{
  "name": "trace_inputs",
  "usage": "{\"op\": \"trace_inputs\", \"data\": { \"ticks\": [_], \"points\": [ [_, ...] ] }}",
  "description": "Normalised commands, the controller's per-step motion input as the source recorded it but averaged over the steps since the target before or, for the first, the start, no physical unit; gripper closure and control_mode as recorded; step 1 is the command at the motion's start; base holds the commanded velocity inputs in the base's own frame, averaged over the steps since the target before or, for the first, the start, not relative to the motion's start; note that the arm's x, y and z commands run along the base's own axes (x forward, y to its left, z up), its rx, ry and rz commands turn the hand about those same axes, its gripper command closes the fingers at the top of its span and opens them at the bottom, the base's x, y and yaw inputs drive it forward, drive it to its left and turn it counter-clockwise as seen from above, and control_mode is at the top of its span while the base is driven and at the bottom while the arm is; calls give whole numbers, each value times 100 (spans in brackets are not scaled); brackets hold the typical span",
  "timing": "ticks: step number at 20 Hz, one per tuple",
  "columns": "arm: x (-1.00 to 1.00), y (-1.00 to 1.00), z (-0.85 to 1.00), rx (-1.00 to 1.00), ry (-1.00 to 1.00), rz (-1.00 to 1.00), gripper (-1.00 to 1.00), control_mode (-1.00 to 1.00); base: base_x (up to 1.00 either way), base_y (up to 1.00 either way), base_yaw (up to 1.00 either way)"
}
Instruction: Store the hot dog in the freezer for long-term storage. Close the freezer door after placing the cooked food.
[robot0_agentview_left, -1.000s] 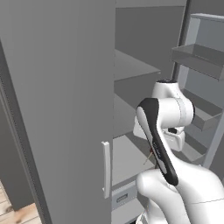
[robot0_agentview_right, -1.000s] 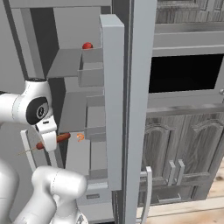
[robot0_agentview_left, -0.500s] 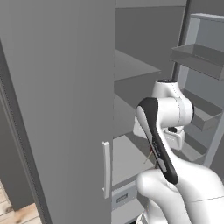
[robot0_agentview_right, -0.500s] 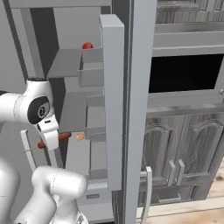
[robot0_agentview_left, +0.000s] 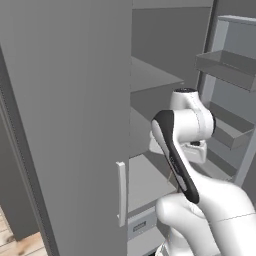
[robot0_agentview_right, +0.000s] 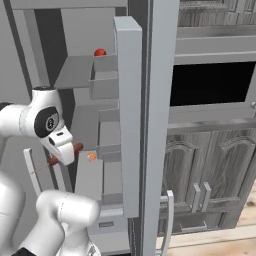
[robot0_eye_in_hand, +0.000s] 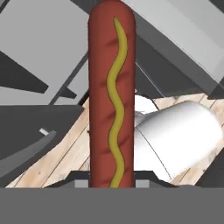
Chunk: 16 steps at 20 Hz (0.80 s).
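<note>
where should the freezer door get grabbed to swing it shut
Grip the pale vertical bar handle low on the freezer door, coming at it from the outer face. It stands off the panel, so fingers fit around it. The gripper is shut on the hot dog.

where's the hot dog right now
The hot dog is clamped in the gripper, standing up the middle of the hand view; in the right base view it pokes out beside the wrist, before the open freezer shelves.

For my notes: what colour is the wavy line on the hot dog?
Mustard yellow, on the red-brown hot dog; hand view shows it best.
</note>
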Motion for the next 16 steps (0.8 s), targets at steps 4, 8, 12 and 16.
{"op": "trace_inputs", "data": {
  "ticks": [4, 8, 12, 16],
  "points": [
    [58, -8, 0, -2, -11, 16, 100, -100, 0, 0, 0],
    [53, -17, -1, -2, -15, 16, 100, -100, 0, 0, 0],
    [46, -23, -12, 0, -14, 15, 100, -100, 0, 0, 0],
    [40, -5, -13, -1, -9, 10, 100, -100, 0, 0, 0]
  ]
}}
